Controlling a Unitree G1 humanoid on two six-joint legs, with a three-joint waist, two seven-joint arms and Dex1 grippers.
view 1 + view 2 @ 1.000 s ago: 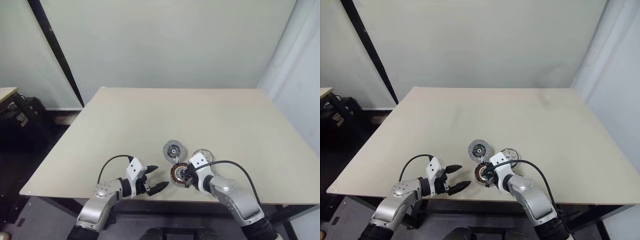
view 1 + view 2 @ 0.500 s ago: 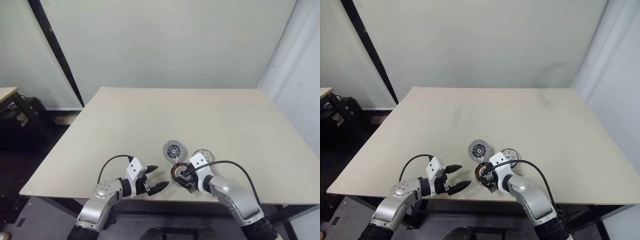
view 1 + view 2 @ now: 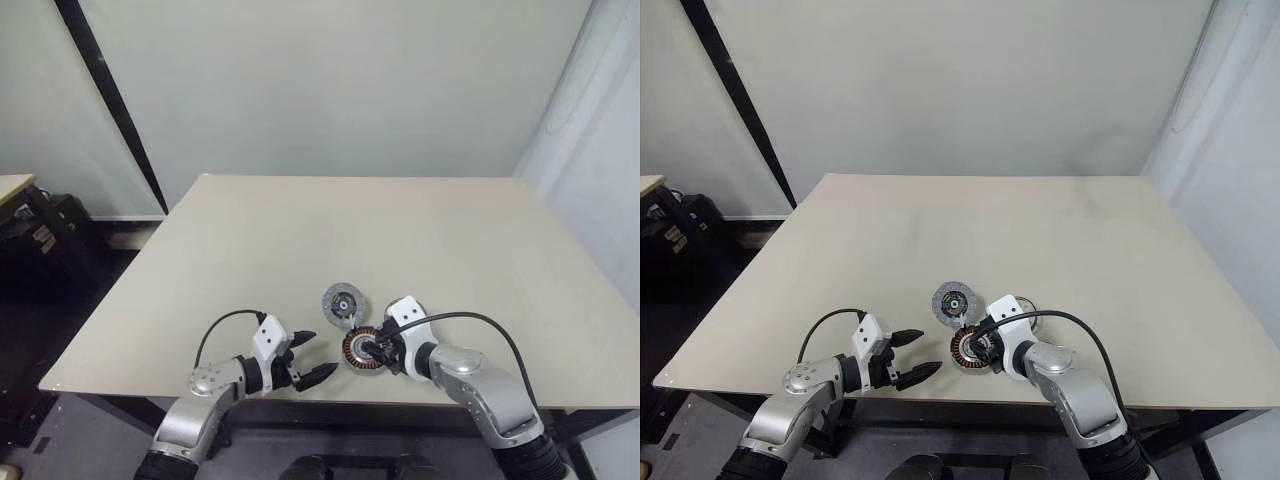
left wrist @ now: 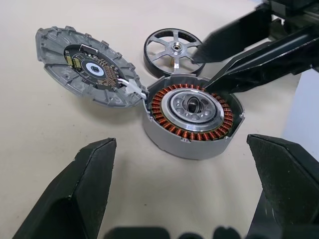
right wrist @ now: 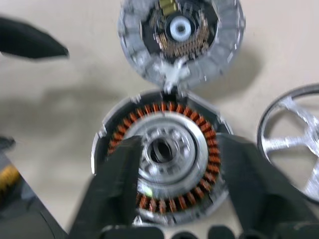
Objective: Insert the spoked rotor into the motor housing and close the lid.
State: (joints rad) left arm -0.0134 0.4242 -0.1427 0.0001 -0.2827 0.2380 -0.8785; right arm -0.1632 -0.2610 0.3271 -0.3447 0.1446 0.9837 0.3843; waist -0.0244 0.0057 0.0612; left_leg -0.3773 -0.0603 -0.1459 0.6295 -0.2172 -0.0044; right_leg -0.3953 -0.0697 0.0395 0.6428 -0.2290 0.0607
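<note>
Housing first: the round grey motor housing (image 4: 193, 115) with its ring of copper-orange coils sits near the table's (image 3: 300, 230) front edge, open and empty at the core, and our right gripper (image 5: 174, 174) hovers right over it, black fingers parted either side of the coil ring and, as far as we can tell, clamped on nothing. Our left gripper (image 3: 305, 356) hangs just beside the housing with its fingers spread wide, also empty. The small silver-white spoked rotor (image 4: 173, 48) lies flat on the table just beyond the housing, and the flat round grey lid (image 4: 85, 64) with its dark centre lies tipped open on the far side, joined to the housing rim by a short white wire. We judge the step in hand is fetching the rotor, so we would shift the right gripper off the housing and take the rotor by its rim rather than a spoke, keeping it level so the hub drops squarely onto the centre bore without scraping the coils. Left wrist view gives us the wire link and the lid's tilt; right wrist view gives us the fingers straddling the housing; in the head views the right gripper's white body covers most of the rotor.
</note>
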